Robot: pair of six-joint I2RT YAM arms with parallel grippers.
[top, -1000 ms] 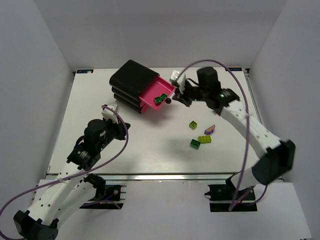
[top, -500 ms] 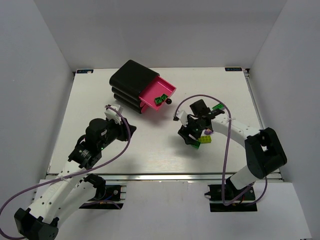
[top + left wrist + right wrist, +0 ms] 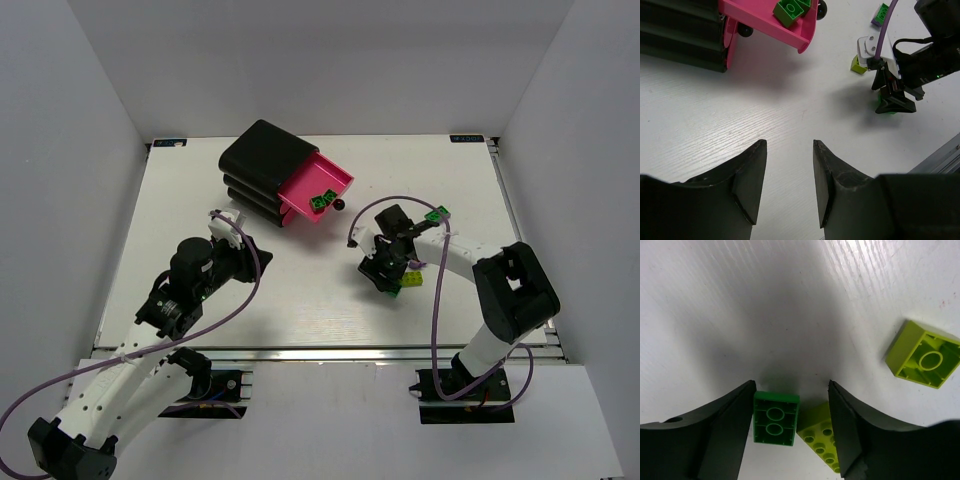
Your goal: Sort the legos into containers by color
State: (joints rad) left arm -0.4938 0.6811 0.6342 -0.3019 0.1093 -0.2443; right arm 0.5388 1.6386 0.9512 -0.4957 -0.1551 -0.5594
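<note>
The right gripper (image 3: 791, 385) is lowered to the table (image 3: 300, 300), with its jaws parted to a moderately wide gap. The jaws straddle a dark green brick (image 3: 774, 418), which lies on the table with its hollow underside up. The left finger (image 3: 727, 432) stands just beside that brick, but a firm clamp cannot be confirmed. A yellow-green brick (image 3: 821, 439) lies studs-up, touching the dark green brick at one corner and partly inside the gap, next to the right finger (image 3: 852, 432). A second yellow-green brick (image 3: 922, 354) lies underside up outside the jaws, apart from the other two. The left gripper (image 3: 789, 185) is held above a bare part of the table, with its jaws parted to a narrower gap and nothing between them. It points toward the containers. The black casing (image 3: 262, 158) stands at the far left-centre of the table. Its top drawer (image 3: 300, 195) is pulled out and holds two dark green bricks (image 3: 322, 200) near the front wall, behind the dark knob (image 3: 339, 204). The two lower drawers are pushed in. The loose bricks lie well apart from the casing, toward the right arm's side.
</note>
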